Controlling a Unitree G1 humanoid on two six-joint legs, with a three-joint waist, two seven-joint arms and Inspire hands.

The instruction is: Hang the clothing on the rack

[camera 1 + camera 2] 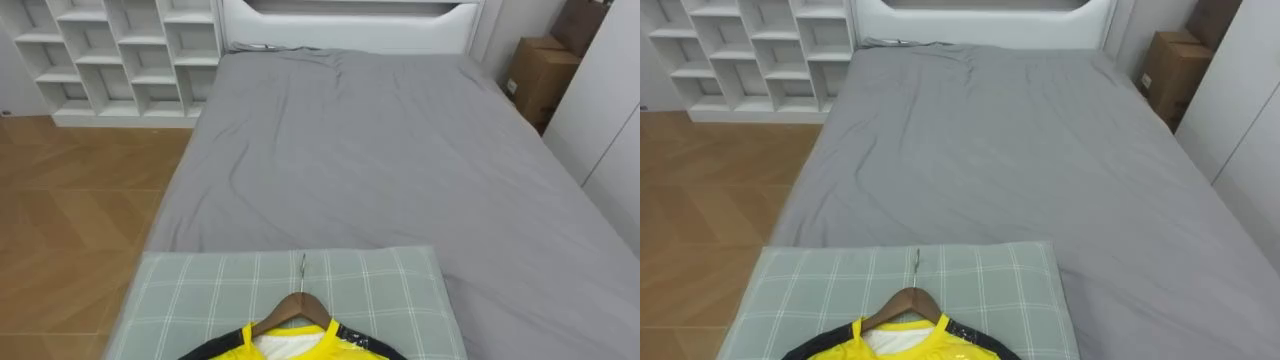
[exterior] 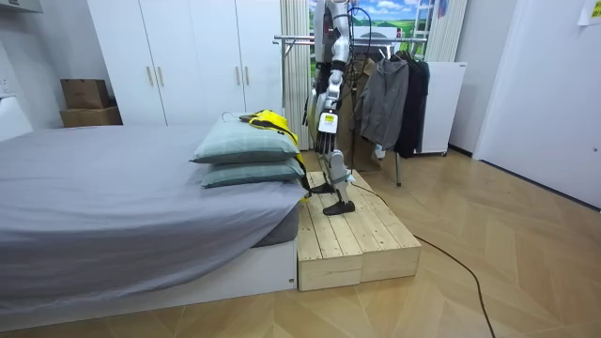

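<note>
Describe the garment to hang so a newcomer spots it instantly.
Find the big bed with the grey sheet; at its near end lies a checked green-grey pillow. On it rests a wooden hanger carrying a garment: bright yellow with black trim, unlike the dark clothes on the rack.

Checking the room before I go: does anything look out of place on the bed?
Yes. A yellow shirt on a wooden hanger lies flat on the checked pillow instead of hanging on the rack, where dark jackets hang. The pillows are stacked at the end of the bed away from the headboard.
</note>
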